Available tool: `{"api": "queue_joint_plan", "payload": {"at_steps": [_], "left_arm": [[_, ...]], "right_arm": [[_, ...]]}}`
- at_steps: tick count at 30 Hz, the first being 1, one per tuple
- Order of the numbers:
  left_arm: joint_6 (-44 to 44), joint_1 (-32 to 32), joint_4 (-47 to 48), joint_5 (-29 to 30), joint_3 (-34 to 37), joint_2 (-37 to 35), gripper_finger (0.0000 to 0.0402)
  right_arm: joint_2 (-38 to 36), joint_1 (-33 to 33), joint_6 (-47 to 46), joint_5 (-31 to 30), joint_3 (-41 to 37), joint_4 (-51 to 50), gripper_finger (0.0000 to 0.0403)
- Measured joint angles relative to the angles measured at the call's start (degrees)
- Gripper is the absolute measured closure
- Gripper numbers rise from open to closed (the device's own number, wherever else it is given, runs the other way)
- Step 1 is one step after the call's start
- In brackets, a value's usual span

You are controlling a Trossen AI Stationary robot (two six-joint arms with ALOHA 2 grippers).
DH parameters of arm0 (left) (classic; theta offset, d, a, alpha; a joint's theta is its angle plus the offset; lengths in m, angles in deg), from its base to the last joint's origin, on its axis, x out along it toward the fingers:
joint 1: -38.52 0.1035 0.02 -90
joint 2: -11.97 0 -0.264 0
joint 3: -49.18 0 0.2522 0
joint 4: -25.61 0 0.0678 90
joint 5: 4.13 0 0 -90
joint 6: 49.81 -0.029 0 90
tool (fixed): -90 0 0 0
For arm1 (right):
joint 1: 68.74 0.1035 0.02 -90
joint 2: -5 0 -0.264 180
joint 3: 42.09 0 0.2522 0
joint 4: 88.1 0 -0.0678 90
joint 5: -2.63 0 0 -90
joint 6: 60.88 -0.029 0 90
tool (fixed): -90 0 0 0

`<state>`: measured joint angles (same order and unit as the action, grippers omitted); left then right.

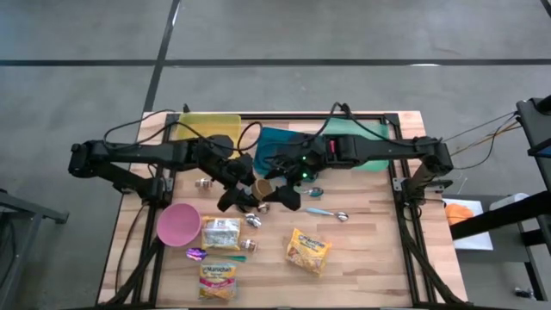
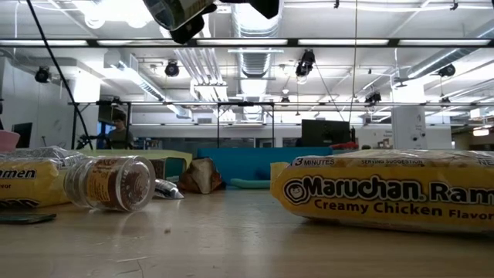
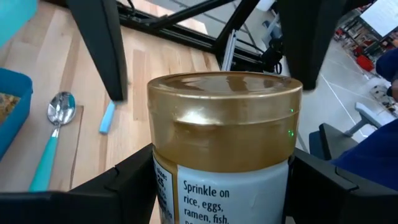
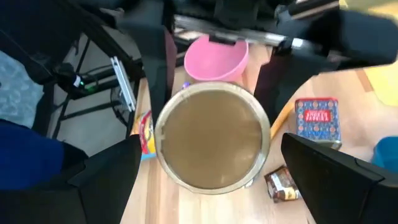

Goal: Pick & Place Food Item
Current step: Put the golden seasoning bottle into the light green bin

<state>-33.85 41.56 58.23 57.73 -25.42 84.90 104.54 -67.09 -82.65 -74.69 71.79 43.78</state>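
Note:
A jar with a gold lid [image 3: 224, 106] and a white label hangs above the middle of the table [image 1: 261, 188], with my left gripper [image 1: 248, 183] shut on it. The lid [image 4: 211, 137] faces my right gripper [image 1: 281, 181], which is open. Its two fingers [image 4: 93, 180] stand on either side of the lid end, apart from it. In the left wrist view they show as dark bars [image 3: 99, 50] beyond the jar. In the low view both grippers are only dark shapes at the top edge [image 2: 185, 15]. My left gripper pinches the jar's labelled body [image 3: 217, 193] just below the lid, one finger [image 3: 124, 186] on each side. The fingers come from the table's left and lie across the jar. The jar is lifted clear of the table, its lid end pointing toward the table's right.
Below the grippers lie a pink bowl [image 1: 178, 224], three yellow ramen packets [image 1: 308, 251], a small jar on its side [image 2: 108, 183] and spoons [image 1: 331, 213]. Yellow [image 1: 207, 127], teal [image 1: 280, 142] and green [image 1: 362, 138] trays stand along the far edge.

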Motion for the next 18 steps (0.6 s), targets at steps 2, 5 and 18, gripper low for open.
{"api": "queue_joint_plan", "payload": {"at_steps": [2,5,18], "left_arm": [[-0.02,0.00,0.10,0.00,-0.02,0.00,0.0120],[-0.02,0.00,-0.04,0.02,0.00,0.00,0.0120],[-0.37,0.00,-2.00,-0.04,0.00,0.04,0.0120]], "right_arm": [[0.06,-0.05,0.49,-0.03,0.02,0.98,0.0021],[0.21,-0.08,0.80,-0.10,0.02,1.33,0.0021],[2.54,0.00,0.14,1.58,0.00,4.51,0.0021]]}}
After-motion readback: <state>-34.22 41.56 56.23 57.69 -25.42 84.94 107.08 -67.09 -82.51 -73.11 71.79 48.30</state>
